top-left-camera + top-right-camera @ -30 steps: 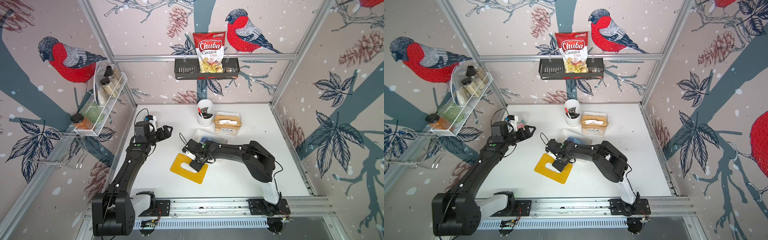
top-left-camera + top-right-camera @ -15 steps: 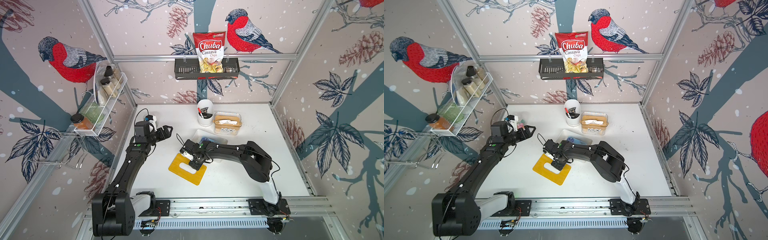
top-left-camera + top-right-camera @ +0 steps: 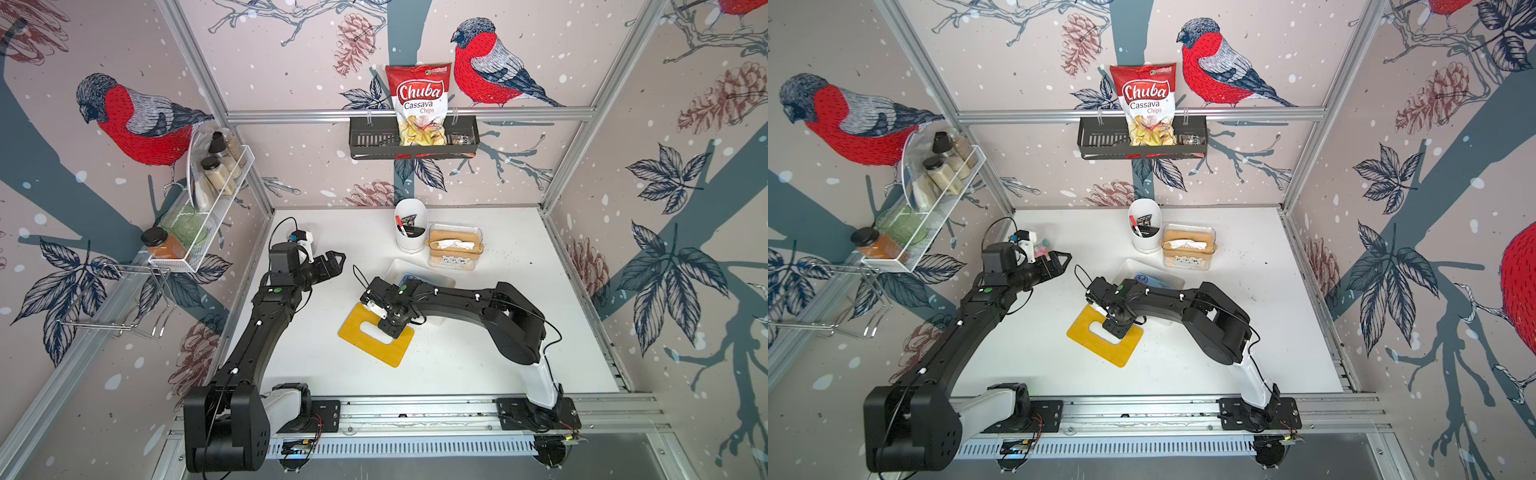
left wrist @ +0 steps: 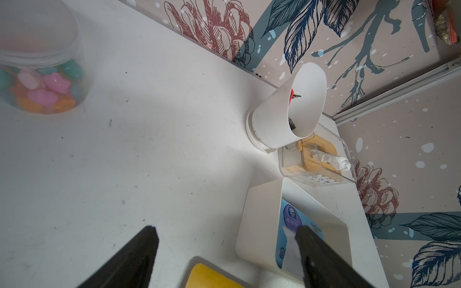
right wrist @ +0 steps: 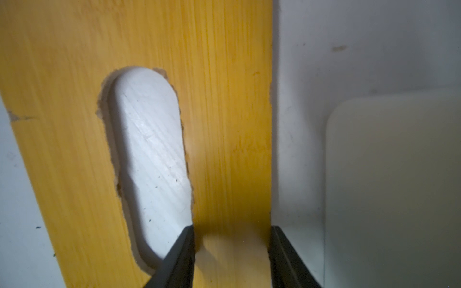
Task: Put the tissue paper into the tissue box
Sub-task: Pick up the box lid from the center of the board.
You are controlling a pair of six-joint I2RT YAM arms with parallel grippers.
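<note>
Lid (image 3: 351, 329): yellow wooden board with an oblong slot, flat on the white table (image 3: 478, 353), nearest of the things, left of centre.
Right gripper (image 3: 391, 329): down on the lid; one finger in the slot, the other against the outer edge, closed onto the strip of wood between them.
Tissue box (image 3: 395, 266): white, open-topped, just beyond the lid, partly hidden under the right arm.
Tissue paper (image 4: 291, 217): blue-printed pack lying inside the tissue box.
Left gripper (image 3: 336, 262): above bare table left of the tissue box, fingers spread wide, nothing between them.
Jar (image 4: 45, 82): clear, filled with coloured pieces, far left.
Pen cup (image 3: 409, 232): white, far centre, pens inside.
Clear dispenser (image 3: 455, 249): just right of the pen cup, wooden top on, white tissue poking out.
</note>
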